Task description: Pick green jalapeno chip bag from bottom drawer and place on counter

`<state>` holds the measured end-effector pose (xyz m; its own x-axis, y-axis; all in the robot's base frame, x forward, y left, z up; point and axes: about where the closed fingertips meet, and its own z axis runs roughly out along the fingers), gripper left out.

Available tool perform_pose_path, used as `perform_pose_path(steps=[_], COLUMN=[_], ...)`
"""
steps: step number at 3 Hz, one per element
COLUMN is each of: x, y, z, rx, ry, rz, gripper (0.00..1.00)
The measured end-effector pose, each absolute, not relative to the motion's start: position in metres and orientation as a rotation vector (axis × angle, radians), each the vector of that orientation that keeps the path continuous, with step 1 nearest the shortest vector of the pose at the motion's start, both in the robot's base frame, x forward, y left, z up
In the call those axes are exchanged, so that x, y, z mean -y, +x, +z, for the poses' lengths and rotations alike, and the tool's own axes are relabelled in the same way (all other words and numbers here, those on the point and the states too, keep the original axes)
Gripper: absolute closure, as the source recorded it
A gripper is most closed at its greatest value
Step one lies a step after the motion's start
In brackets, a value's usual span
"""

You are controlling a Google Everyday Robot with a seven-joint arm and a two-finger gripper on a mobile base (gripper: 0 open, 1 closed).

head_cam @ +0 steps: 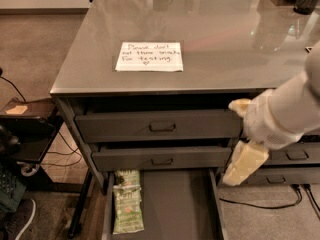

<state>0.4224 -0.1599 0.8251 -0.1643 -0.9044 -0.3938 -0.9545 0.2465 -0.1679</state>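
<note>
In the camera view, the job stands at its first step, the approach. The green jalapeno chip bag (pixel 127 201) lies untouched in the bottom drawer (pixel 175 204). It is flat along the drawer's left wall, below the fingers (pixel 245 163) and well off to their left as the camera sees them. The gripper (pixel 235 143) hangs in front of the cabinet's right half, level with the two upper drawers (pixel 159 125). Its fingers stand spread apart with nothing between them.

Judging from this, the next move calls for the fingers to drop into the pulled-out drawer and cross leftward to the bag. There they would need to line up over its narrow width before closing.

The drawer floor directly below the fingers and to their left is bare, so it gives open room for the descent. The tight spots are the right drawer wall just under the fingers, the left wall the bag rests against, and the second drawer's front overhanging the bag's top end.

Above the fingers, the desk (pixel 225 44) offers broad bare surface to the right of the paper note (pixel 149 57) for setting the bag down.
</note>
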Motion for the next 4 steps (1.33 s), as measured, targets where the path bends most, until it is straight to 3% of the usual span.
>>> perform_pose_path(steps=[1, 4], x=[0.132, 0.129], y=[0.433, 0.450], z=[0.749, 0.714], rx=[-2.082, -2.056], ry=[-1.663, -1.600], rz=[0.294, 0.285], gripper=[0.00, 0.00])
